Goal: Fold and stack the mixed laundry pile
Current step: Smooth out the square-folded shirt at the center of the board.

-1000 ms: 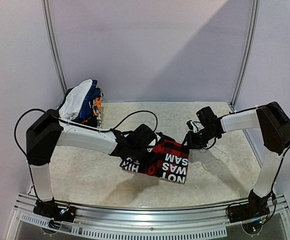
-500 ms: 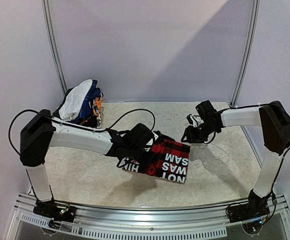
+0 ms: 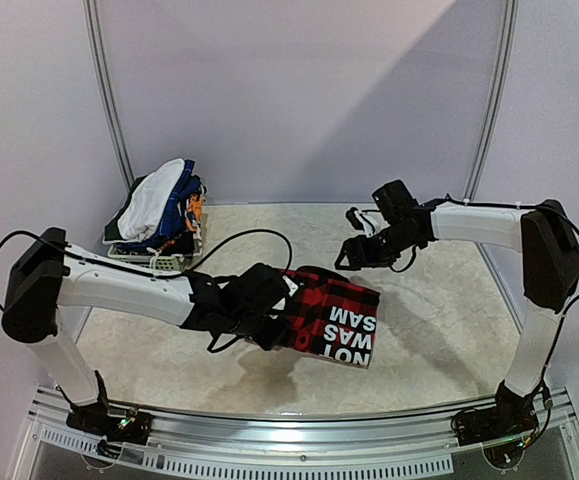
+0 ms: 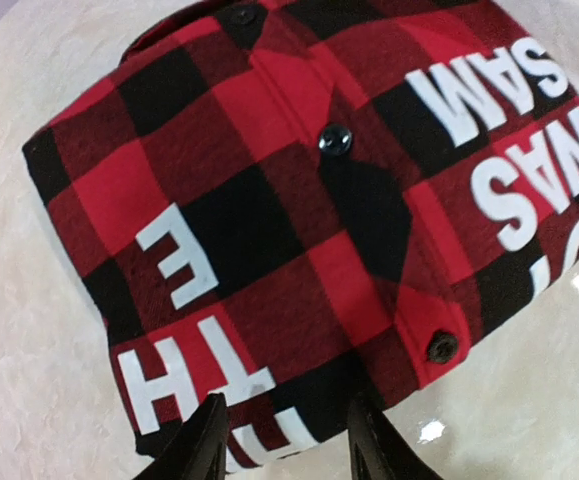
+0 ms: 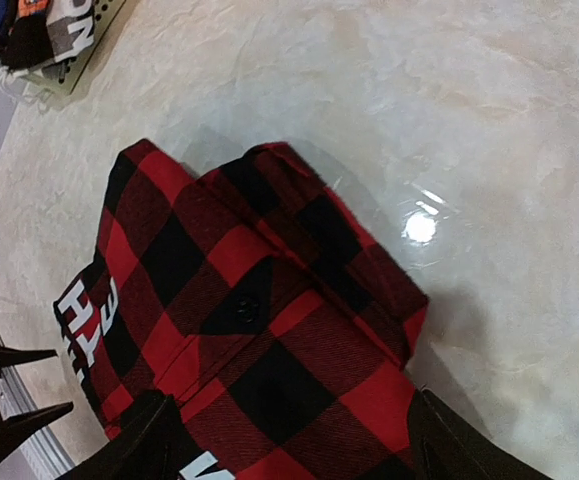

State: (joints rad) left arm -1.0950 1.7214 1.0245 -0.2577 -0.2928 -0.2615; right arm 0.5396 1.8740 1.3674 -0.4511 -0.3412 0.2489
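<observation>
Red-and-black plaid shirt with white block lettering [image 3: 339,318]: folded, middle of counter [image 3: 439,335] | left end effector [image 4: 284,450]: at its edge, grip unclear | right end effector [image 5: 304,440]: released, above | white lattice plastic basket [image 3: 161,263], far-left corner: heaped garments [image 3: 159,205]

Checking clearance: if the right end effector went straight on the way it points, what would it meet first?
The shirt. The right end effector points down at it, jaws open, with nothing in between. How far above it hangs is unclear.

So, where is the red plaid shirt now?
In the top view the plaid shirt lies folded on the table, left gripper at its left end, right gripper beyond its far edge.
</observation>
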